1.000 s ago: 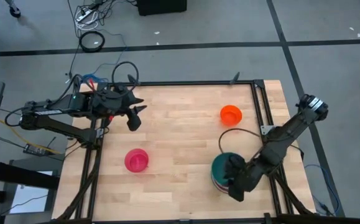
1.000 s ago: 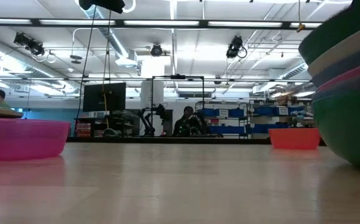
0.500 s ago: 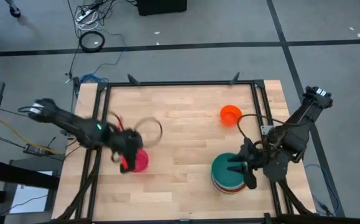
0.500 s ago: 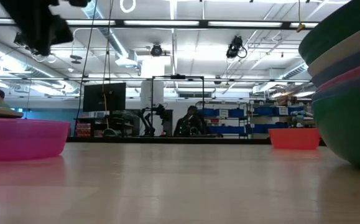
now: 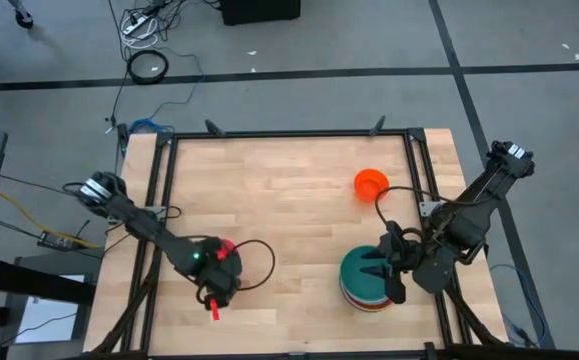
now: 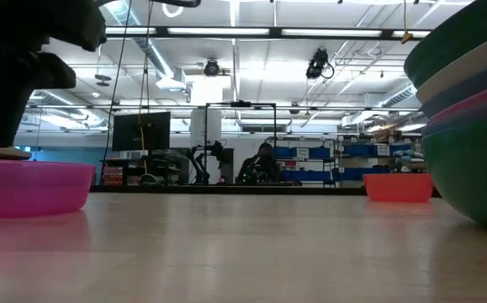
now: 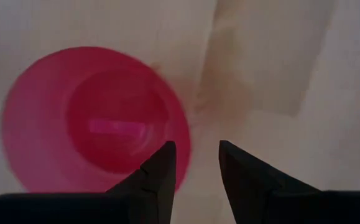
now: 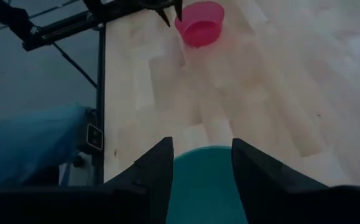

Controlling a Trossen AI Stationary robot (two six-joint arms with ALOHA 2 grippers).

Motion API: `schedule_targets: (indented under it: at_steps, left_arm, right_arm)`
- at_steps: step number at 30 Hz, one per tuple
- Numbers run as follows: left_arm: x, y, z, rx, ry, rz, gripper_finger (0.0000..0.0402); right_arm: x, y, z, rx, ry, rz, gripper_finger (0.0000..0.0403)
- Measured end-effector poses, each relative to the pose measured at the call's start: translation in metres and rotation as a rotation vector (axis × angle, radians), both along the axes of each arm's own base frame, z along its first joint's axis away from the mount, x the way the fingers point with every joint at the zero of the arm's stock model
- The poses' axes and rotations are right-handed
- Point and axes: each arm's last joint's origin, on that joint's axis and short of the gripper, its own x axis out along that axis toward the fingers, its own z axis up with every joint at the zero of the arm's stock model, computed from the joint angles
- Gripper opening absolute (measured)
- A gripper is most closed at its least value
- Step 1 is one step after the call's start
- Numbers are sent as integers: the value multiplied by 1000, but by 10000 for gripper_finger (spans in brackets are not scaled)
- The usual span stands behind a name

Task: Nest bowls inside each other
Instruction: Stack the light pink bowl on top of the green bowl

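A small magenta-red bowl (image 5: 226, 248) sits upright on the table's near left part, and also shows in the low view (image 6: 29, 187) and the left wrist view (image 7: 99, 124). My left gripper (image 7: 195, 165) points down just above its rim, open, fingers either side of the rim's edge; I see no touch. A stack of nested bowls with a teal one on top (image 5: 361, 280) rests at the near right. My right gripper (image 8: 201, 165) hovers open over the stack's right side, slanting down. A small orange-red bowl (image 5: 371, 183) sits alone on the table farther back.
The black frame rails (image 5: 159, 240) run along the table's left and right edges. Bare wood (image 5: 289, 230) lies between the magenta-red bowl and the stack. In the low view the stack (image 6: 470, 126) fills the right side. The room behind holds shelves and monitors.
My left gripper has swung from the table's far left toward the near edge and sunk, tipping over until it points down above the magenta-red bowl. My right gripper has risen a little off the stack's near side and turned. The bowls have stayed put.
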Motion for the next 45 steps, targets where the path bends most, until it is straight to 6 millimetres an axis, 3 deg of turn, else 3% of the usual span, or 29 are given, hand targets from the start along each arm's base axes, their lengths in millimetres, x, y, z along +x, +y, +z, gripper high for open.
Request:
schedule_targets:
  at_steps: [6,18,27,30,32,34,41,45]
  left_arm:
    - [-2,1,-10,55,27,11,131]
    - [2,-3,-13,6,-12,12,131]
    - [9,-7,-45,93,77,-10,131]
    - [11,-8,-53,111,101,-31,107]
    - [12,-9,-55,110,98,-43,62]
    - [14,-10,-54,107,80,-60,18]
    - [16,-7,-47,154,32,-73,6]
    - [33,-5,-9,230,-119,-122,4]
  right_arm:
    - [0,0,0,3,-2,2,150]
    - [0,1,0,10,0,7,150]
    - [1,0,0,7,-4,-2,150]
    - [2,-2,0,-1,-3,-17,150]
    - [4,-5,0,-16,2,-27,148]
    - [4,-8,-2,-34,17,-40,145]
    - [5,-20,-8,-95,81,-103,130]
    - [-3,-34,-14,-144,136,-261,121]
